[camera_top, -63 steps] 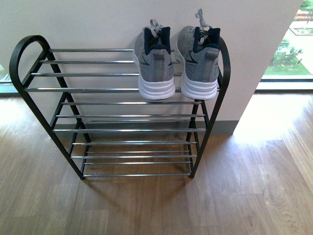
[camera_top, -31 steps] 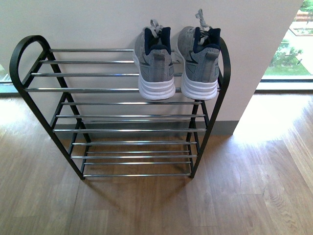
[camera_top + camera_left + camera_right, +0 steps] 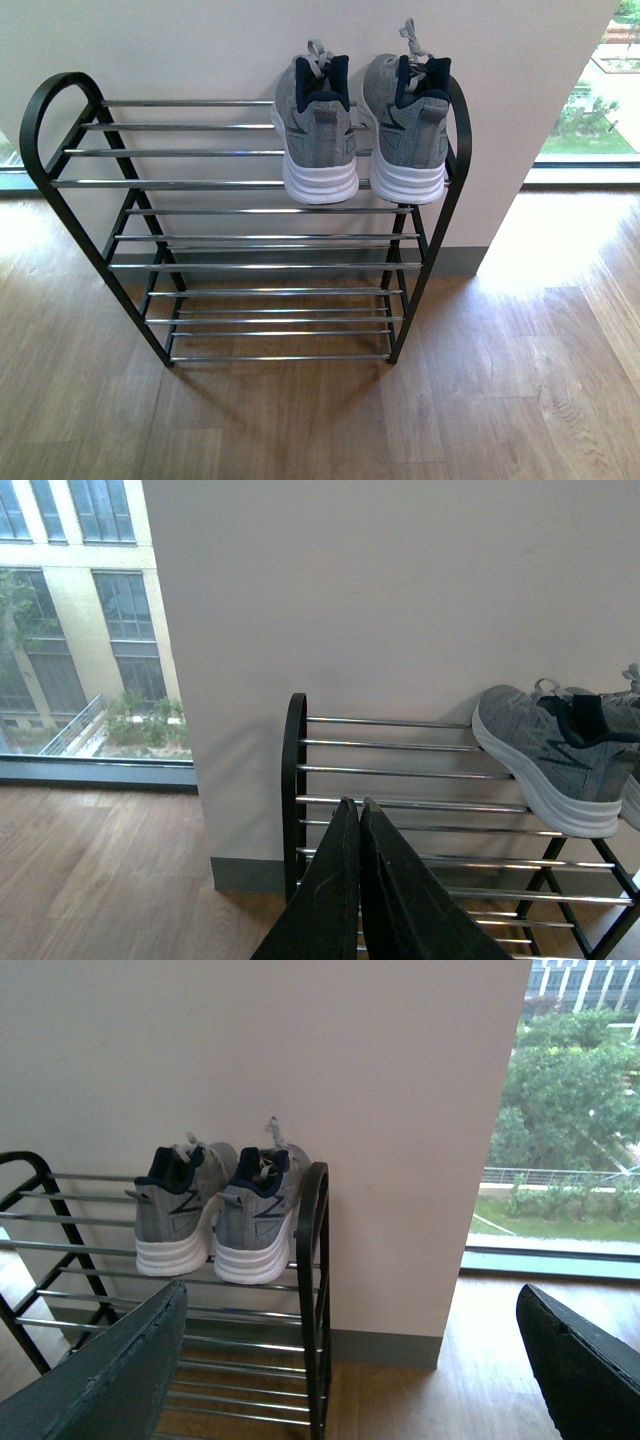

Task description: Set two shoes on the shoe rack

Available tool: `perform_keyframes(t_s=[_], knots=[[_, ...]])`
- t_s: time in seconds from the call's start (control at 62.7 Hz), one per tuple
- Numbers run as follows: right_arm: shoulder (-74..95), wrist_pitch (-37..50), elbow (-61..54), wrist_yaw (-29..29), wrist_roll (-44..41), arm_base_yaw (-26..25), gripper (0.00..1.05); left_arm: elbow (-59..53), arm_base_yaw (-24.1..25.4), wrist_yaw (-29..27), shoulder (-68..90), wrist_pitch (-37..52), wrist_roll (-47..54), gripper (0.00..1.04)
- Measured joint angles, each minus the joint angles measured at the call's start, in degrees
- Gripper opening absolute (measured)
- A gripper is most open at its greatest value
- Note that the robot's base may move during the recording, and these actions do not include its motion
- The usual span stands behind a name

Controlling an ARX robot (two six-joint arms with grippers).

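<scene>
Two grey shoes sit side by side on the top tier of the rack (image 3: 62, 77), at its right end, toes to the wall (image 3: 200, 40) and white heels jutting a little past the front bar. The left shoe (image 3: 318, 130) and right shoe (image 3: 405, 125) stand upright and close together. The right one is just beside the rack's side arch, possibly touching it, though the front view does not settle that. The three lower tiers hold nothing.

Neither arm shows in the front view. In the left wrist view, the left tool (image 3: 358, 805) has its two dark fingers (image 3: 335, 880) pressed together with nothing between them, well back from the rack. In the right wrist view, the right tool (image 3: 350, 1295) is spread wide and empty, with its fingers (image 3: 120, 1370) framing the rack from a distance.

By the look of things, the task is done: both shoes are placed and released.

Should either need shifting, it would likely prove light. The knit upper is soft and would give under a squeeze, while the thick sole is firm. The heel collar, facing the robot, or a pinch across the sole's sides would offer the surest hold. The smooth, spaced bars mean a nudged shoe could slide or tip between them.
</scene>
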Motion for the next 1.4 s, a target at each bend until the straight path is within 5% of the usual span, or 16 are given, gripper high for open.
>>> perform_keyframes(t_s=[0.08, 0.622, 1.404], knots=[[0.0, 0.0, 0.0, 0.0, 0.0, 0.0, 0.95, 0.0, 0.0, 0.0, 0.0, 0.0, 0.0, 0.03], [0.0, 0.0, 0.0, 0.0, 0.0, 0.0, 0.95, 0.0, 0.0, 0.0, 0.0, 0.0, 0.0, 0.96], [0.0, 0.0, 0.0, 0.0, 0.0, 0.1, 0.95, 0.0, 0.0, 0.0, 0.0, 0.0, 0.1, 0.95]])
